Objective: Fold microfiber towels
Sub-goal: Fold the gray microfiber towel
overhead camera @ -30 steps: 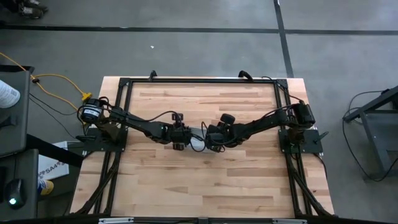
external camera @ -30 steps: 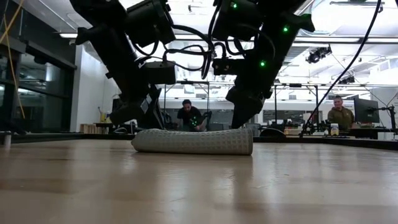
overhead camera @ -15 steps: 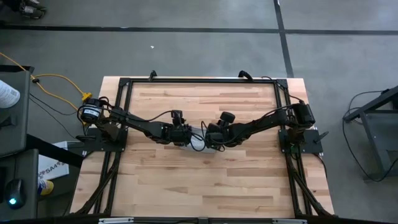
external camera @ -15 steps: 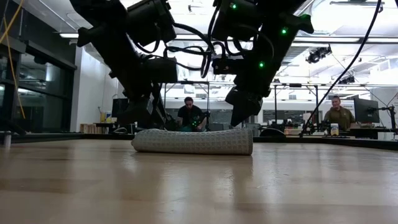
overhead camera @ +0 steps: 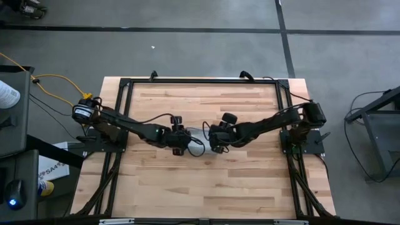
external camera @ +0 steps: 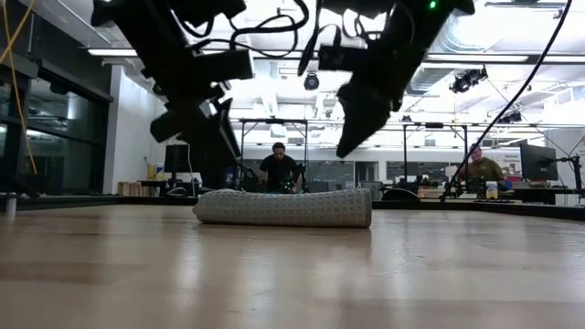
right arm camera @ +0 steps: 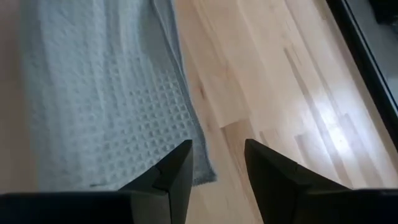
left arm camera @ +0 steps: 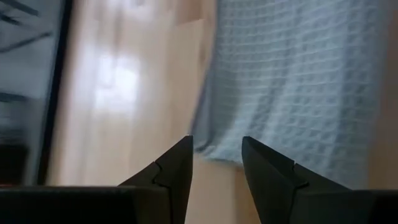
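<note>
The light grey-blue towel (overhead camera: 197, 134) lies folded into a narrow, thick strip on the wooden table (overhead camera: 206, 187), near its middle. In the low view the towel (external camera: 283, 207) rests flat on its underside. My left gripper (left arm camera: 216, 146) hovers above the towel's left end (left arm camera: 298, 81), open and empty. My right gripper (right arm camera: 217, 146) hovers above the towel's right end (right arm camera: 106, 93), open and empty. In the low view both grippers, the left gripper (external camera: 215, 151) and the right gripper (external camera: 349, 142), are clear of the cloth.
A black frame (overhead camera: 200, 81) runs round the table's edges, with the arm bases at the left side (overhead camera: 100, 134) and the right side (overhead camera: 303, 134). Bare wood lies on the near and far sides of the towel. People sit at desks (external camera: 279, 169) in the room beyond the table.
Both grippers have risen from the towel's two ends and now hang well above it. The towel has stayed where it was, folded on the table.
</note>
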